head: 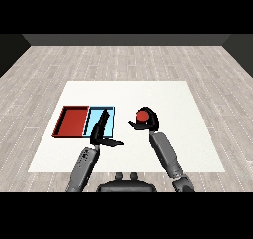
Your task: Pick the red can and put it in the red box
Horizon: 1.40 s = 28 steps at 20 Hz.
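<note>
White table (148,92) on grey plank floor (123,60); dark back wall (126,39).

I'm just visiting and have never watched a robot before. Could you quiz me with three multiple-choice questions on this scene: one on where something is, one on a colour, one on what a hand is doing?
1. Where is the red can?
A. in the red tray
B. in the right hand, above the table
C. lying in the blue tray

2. What colour is the tray nearer the can?
A. light blue
B. green
C. yellow

3. What is the left hand doing?
A. holding the can
B. open, holding nothing
C. lifting a tray

Answers: 1 B, the right hand curls round it. 2 A, the blue tray lies between the red tray and the can. 3 B, its fingers are straight over the blue tray.
</note>
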Each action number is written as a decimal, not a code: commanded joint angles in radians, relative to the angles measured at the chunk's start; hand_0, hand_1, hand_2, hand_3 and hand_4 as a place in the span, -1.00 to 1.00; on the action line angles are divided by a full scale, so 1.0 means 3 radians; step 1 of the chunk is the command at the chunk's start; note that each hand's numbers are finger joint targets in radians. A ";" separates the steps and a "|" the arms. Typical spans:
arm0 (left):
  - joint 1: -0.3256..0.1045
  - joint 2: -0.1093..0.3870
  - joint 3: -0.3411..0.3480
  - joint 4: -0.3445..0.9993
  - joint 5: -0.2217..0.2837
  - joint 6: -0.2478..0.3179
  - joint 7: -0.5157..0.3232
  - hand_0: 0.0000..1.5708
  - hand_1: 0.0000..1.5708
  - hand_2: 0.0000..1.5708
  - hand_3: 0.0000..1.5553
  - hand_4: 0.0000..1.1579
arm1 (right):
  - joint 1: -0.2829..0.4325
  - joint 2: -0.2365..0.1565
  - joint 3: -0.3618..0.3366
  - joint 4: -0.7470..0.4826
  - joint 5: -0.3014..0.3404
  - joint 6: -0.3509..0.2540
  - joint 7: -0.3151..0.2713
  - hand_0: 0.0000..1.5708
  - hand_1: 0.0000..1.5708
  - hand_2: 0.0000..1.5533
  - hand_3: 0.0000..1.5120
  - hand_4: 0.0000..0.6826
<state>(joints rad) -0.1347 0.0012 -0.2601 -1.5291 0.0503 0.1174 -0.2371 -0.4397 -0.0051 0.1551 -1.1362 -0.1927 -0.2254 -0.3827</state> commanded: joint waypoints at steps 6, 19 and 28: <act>-0.0188 -0.0004 -0.0571 -0.0088 0.0113 0.0459 0.0314 -1.00 -1.00 -1.00 -1.00 -1.00 | -0.0039 0.0017 0.0414 -0.0171 -0.0112 -0.0217 -0.0020 0.79 0.79 0.81 0.84 0.87; -0.0505 -0.0004 -0.0622 0.0556 0.0258 0.0548 -0.0049 -1.00 -1.00 -1.00 -1.00 -1.00 | 0.0160 0.0017 0.0712 -0.0791 -0.0067 -0.0290 0.0309 0.80 0.80 0.84 0.85 0.82; -0.0914 -0.0004 -0.0513 0.0762 0.0312 0.0488 0.0249 -1.00 -1.00 -1.00 -1.00 -1.00 | -0.0204 0.0017 0.1138 -0.0506 -0.0400 -0.0739 0.0019 0.85 0.85 0.84 0.83 0.80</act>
<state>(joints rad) -0.3720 0.0002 -0.4545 -1.3141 0.1414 0.3036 -0.1933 -0.4569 -0.0004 0.4505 -1.3054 -0.2688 -0.3917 -0.3553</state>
